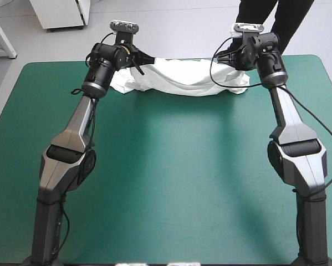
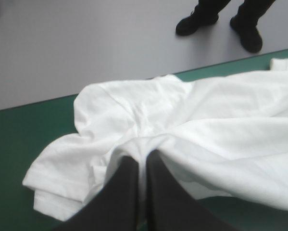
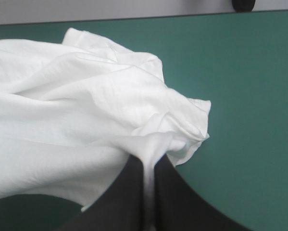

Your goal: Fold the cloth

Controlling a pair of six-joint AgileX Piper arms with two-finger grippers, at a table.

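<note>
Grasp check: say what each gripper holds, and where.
The T-shirt: left gripper pinches a fold near its left end, right gripper near its right end.

Teal-green table (image 1: 166,183), white T-shirt (image 1: 182,77) (crumpled), seemingly resting near far edge

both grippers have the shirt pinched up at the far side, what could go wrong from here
1. The left gripper and right gripper each pinch only a small bunched fold of the T-shirt; it may slip out under a pull.
2. The T-shirt sits crumpled close to the far edge of the table, so dragging could spill it over.
</note>
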